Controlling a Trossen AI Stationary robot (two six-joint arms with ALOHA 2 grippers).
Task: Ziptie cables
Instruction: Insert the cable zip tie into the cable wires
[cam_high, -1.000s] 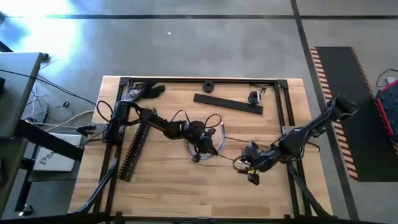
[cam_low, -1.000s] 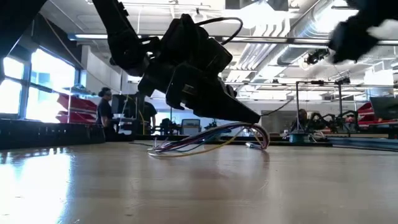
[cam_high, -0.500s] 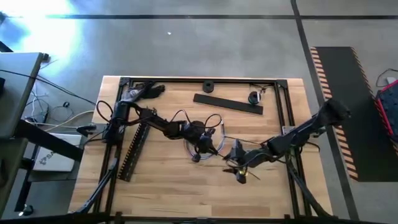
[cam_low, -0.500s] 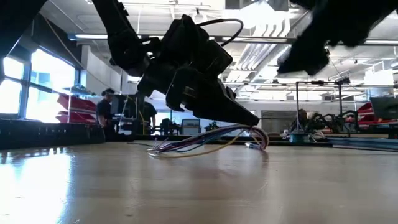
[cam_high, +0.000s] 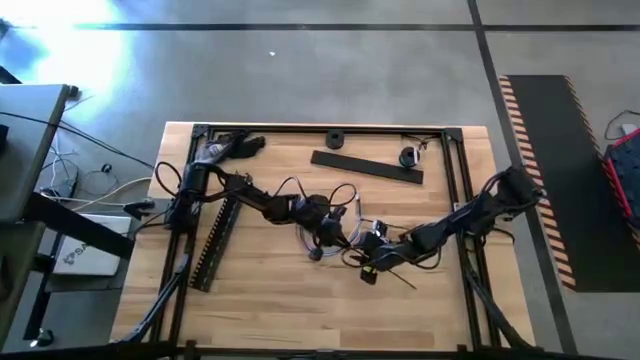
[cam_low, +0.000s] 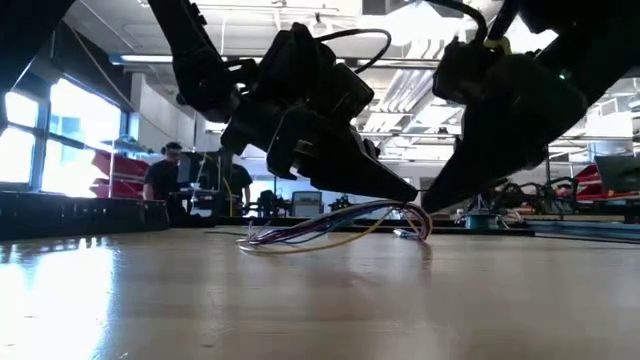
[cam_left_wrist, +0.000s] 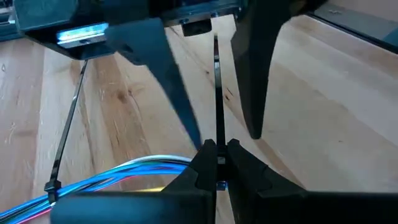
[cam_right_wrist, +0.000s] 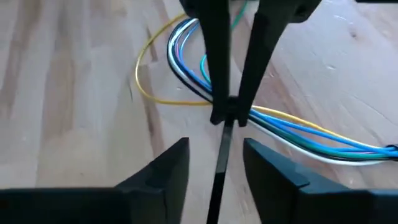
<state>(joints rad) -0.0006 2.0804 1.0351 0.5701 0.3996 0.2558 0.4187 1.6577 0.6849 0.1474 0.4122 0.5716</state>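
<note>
Wood table (cam_high: 260, 300) mid: left claw (cam_high: 337, 237) pinches zip tie (cam_left_wrist: 217, 93) (by cables (cam_right_wrist: 186, 56)).

Wooden table (cam_high: 270, 290): cables (cam_low: 320, 226) mid-top, black slotted strips (cam_high: 365, 166) (cam_high: 215, 240).

Partly readable lettering shows on the white box left of the table in the high view; nothing else legible stands on the table (cam_high: 260, 290), the arms or the room behind it.
</note>
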